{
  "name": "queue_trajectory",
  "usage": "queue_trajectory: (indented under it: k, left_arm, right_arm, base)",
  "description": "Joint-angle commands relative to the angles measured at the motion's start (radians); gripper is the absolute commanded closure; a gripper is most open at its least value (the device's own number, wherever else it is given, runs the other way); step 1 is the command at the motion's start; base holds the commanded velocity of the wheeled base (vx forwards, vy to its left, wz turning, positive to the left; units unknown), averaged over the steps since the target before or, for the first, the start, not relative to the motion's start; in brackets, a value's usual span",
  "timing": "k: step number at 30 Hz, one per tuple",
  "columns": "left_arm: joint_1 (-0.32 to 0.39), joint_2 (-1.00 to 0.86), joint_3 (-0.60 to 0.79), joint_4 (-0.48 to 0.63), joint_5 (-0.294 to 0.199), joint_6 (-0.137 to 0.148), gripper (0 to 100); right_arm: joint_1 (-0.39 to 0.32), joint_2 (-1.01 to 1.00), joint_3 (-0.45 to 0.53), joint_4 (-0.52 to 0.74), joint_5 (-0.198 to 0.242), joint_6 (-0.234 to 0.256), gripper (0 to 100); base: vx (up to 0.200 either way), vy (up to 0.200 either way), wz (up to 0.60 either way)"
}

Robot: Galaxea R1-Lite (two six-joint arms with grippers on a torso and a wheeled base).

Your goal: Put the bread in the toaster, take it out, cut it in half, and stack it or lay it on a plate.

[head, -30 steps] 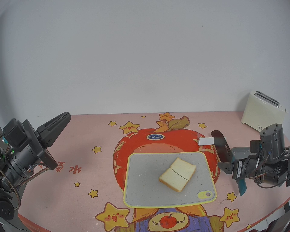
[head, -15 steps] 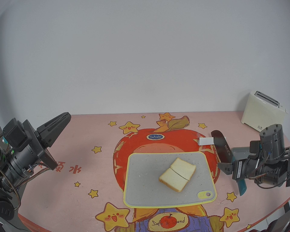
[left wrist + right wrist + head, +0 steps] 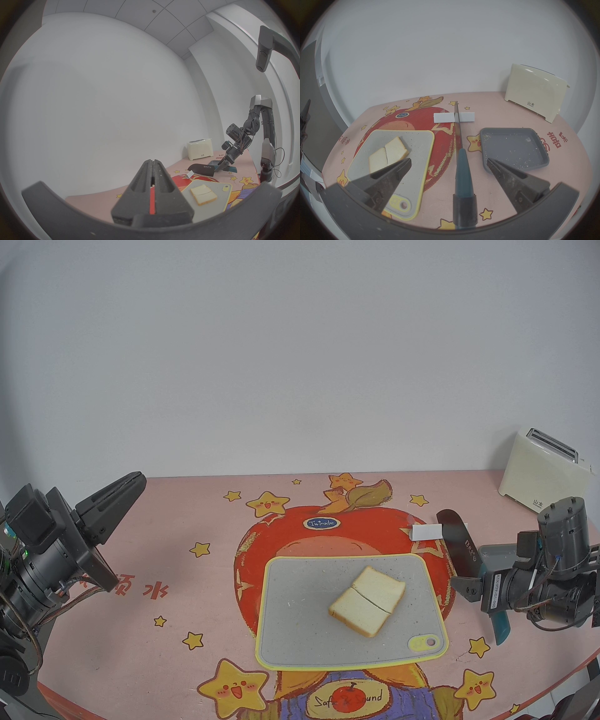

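Head view: nothing moved in last second | bread (image 3: 367,602) lies halved on cutting board (image 3: 294,609), lower centre | right gripper (image 3: 447,161) gaping, knife (image 3: 462,175) ungripped | left gripper (image 3: 119,490) closed, empty | plating pending.

In the head view the right hand (image 3: 469,580) hides most of the grey plate (image 3: 500,550) and part of the knife (image 3: 459,540).

Head looks down, wrists sideways; all share the bread (image 3: 365,605)

knife (image 3: 457,131) between cutting board (image 3: 420,147) and tray (image 3: 515,150), bread (image 3: 388,154) uncovered
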Motion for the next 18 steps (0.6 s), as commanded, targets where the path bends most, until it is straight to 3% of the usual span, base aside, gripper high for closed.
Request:
queue_trajectory:
  k: [1, 18]
  left_arm:
    - [0.000, 0.001, 0.000, 0.000, 0.000, 0.000, 100]
    - [0.000, 0.003, 0.003, 0.000, 0.000, 0.001, 100]
  right_arm:
    - [0.001, -0.005, -0.002, 0.001, -0.002, -0.011, 0]
    - [0.038, -0.102, 0.004, 0.015, -0.005, -0.135, 0]
  base:
    - [0.000, 0.000, 0.00]
    - [0.000, 0.000, 0.00]
